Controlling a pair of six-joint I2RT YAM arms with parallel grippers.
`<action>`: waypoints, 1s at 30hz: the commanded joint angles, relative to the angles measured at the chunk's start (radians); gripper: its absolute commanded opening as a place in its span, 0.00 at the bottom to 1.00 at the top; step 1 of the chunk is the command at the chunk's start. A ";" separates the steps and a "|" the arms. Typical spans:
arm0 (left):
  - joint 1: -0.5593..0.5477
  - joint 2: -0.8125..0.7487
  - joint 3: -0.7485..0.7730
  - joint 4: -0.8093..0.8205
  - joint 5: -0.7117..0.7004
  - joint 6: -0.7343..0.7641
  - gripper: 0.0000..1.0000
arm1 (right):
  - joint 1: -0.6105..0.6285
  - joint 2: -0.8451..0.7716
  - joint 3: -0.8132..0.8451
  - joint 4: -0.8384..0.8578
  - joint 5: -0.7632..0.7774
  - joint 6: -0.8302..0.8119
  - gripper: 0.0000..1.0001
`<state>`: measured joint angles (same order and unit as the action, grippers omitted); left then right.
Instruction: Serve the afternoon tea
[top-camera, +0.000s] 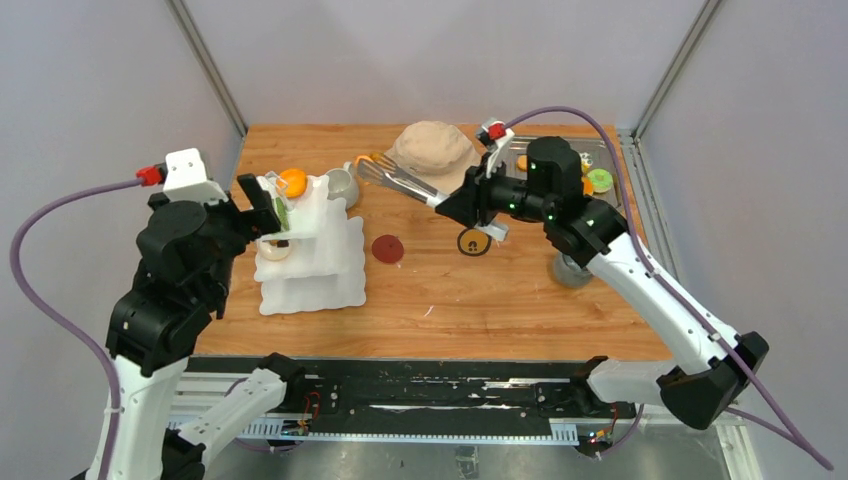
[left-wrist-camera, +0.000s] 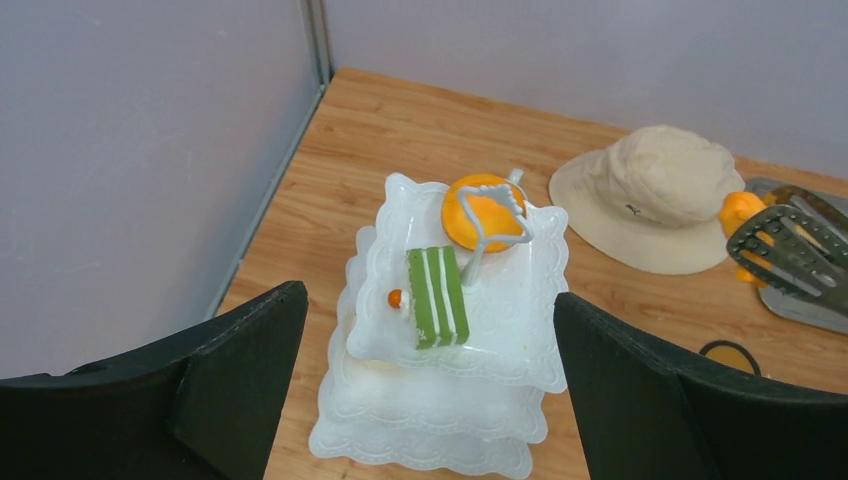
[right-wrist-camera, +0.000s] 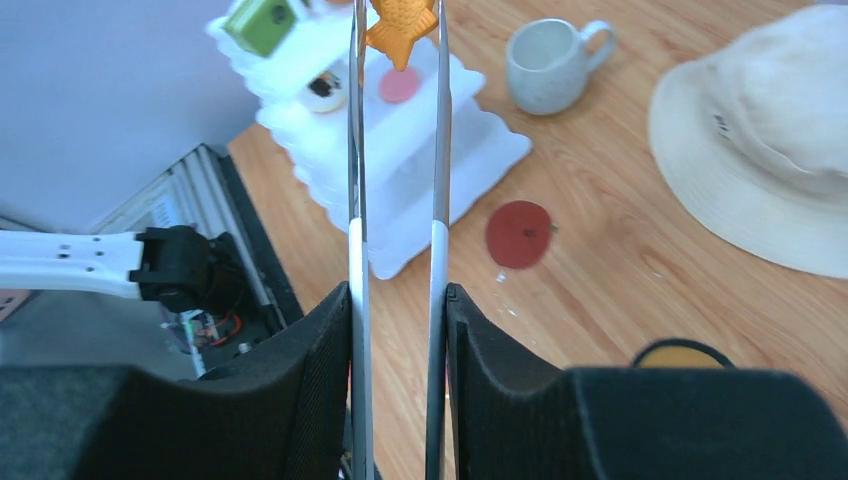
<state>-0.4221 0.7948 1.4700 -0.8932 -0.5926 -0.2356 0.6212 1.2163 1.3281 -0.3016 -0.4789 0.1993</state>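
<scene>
- Wooden table (top-camera: 500, 300) carries everything, with the white wavy-edged three-tier stand (top-camera: 310, 285) on its left part.
- Beige hat (top-camera: 432, 148) lies behind and to the right of the stand, well apart from it.
- Metal tray (top-camera: 605, 152) sits far to the right of the stand at the table's back edge, with a green pastry (top-camera: 600, 180) on it.
- Left pincer (left-wrist-camera: 428, 330) hangs above the stand's left side, its fingers spread wide and holding nothing.
- Right pincer (right-wrist-camera: 398, 300) is to the right of the stand, squeezed narrow on the handle end of the long metal tongs (top-camera: 400, 180), which reach back-left toward the stand.
- Pale mug (top-camera: 342, 185) stands just behind the stand's back right corner; the grey mug (top-camera: 572, 270) stands far to the right of the stand, partly hidden under the right arm.
- Green cake slice (left-wrist-camera: 437, 297) lies on the stand's top tier, with a round orange pastry (left-wrist-camera: 480, 215) just behind it on the same tier.
- Red disc (top-camera: 388, 248) lies flat just to the right of the stand; a yellow disc (top-camera: 474, 241) with a dark rim lies farther right, below the right pincer.
- Orange fish-shaped pastry (right-wrist-camera: 400, 30) is pinched between the tong tips, behind and to the right of the stand, near the pale mug.
- Brown-topped small pastry (right-wrist-camera: 325, 88) sits on a lower tier, at the stand's left side.
</scene>
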 joint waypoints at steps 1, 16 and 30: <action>-0.006 -0.066 -0.032 0.060 -0.073 -0.049 0.98 | 0.104 0.050 0.087 0.093 0.021 0.089 0.01; -0.007 -0.096 -0.056 0.061 -0.065 -0.047 0.98 | 0.294 0.242 0.207 0.099 0.028 0.070 0.01; -0.006 -0.088 -0.081 0.067 -0.051 -0.040 0.98 | 0.295 0.329 0.245 0.110 0.046 0.053 0.30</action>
<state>-0.4221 0.7029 1.3949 -0.8551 -0.6395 -0.2737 0.9051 1.5570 1.5345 -0.2516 -0.4412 0.2695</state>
